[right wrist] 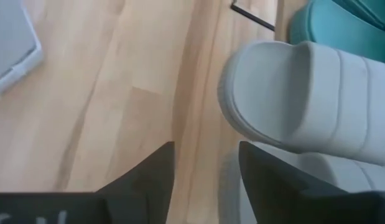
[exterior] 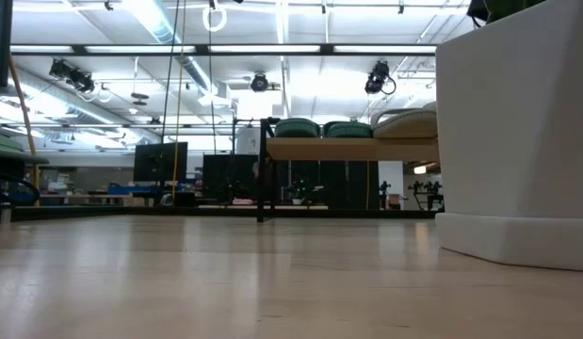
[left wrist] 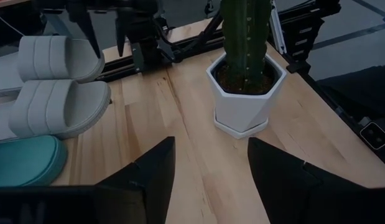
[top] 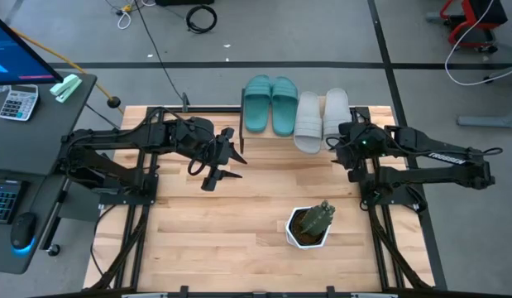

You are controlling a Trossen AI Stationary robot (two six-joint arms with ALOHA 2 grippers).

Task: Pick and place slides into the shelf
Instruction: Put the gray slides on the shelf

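All four rubber slide sandals sit side by side on the small low shelf (top: 247,132) with its light wooden plank top, up at the desk's far edge. The two teal-green slides (top: 270,103) take the left half, and the two light grey slides (top: 322,120) lie just beside them on the right, toes hanging over the front of the plank. The left end effector (top: 225,160) hovers over bare desk (top: 231,240) in front of the shelf's left end, fingers spread and empty. The right end effector (top: 337,143) hangs just beside the grey pair's toes, its fingers parted, nothing pinched between them. The white hexagonal pot with a green cactus (top: 309,225) stands near the desk's front, well apart from the shelf.
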